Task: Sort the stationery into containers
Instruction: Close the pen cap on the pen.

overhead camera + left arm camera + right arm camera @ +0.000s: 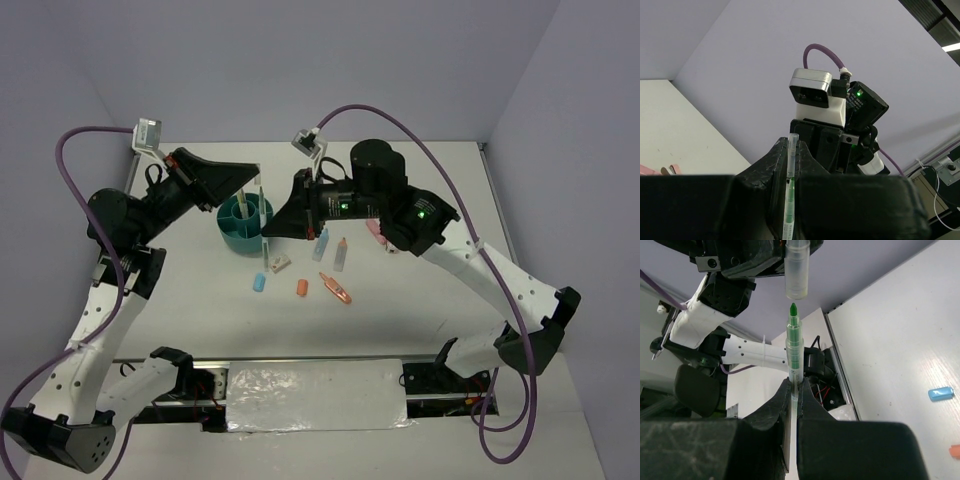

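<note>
Right wrist view: green marker and clear cap held tip to mouth, not joined.
Right tool (pixel 792 390) is clamped tight on the marker (pixel 794 347), whose bare green tip points away from its fingers. Just beyond that tip, apart from it, hangs the cap (pixel 798 270), open end facing the tip. Left tool (pixel 791 152) is closed narrowly on the cap. Organizer (pixel 232 232) sits on the worktop (pixel 430 300) by the two tools' tips. Blue marker cap, orange marker cap and orange marker (pixel 336 290) lie loose on the near side of the right tool.
</note>
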Robot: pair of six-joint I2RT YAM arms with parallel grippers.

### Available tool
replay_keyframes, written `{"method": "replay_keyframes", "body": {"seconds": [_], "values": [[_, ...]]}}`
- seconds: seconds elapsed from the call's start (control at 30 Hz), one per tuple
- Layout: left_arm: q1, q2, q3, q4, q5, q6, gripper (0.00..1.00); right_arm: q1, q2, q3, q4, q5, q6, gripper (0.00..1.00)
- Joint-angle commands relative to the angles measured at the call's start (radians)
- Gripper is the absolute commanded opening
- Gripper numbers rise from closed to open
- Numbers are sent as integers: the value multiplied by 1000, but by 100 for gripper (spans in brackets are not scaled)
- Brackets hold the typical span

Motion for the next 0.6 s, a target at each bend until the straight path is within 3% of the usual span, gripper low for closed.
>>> {"method": "replay_keyframes", "body": {"seconds": [0.0, 0.57], "values": [[-5, -6, 1, 51, -15, 20, 0, -2, 10, 53, 14, -36, -16, 0], [-3, 34, 27, 48, -23, 35, 0, -17, 37, 68, -16, -53, -36, 0]]}}
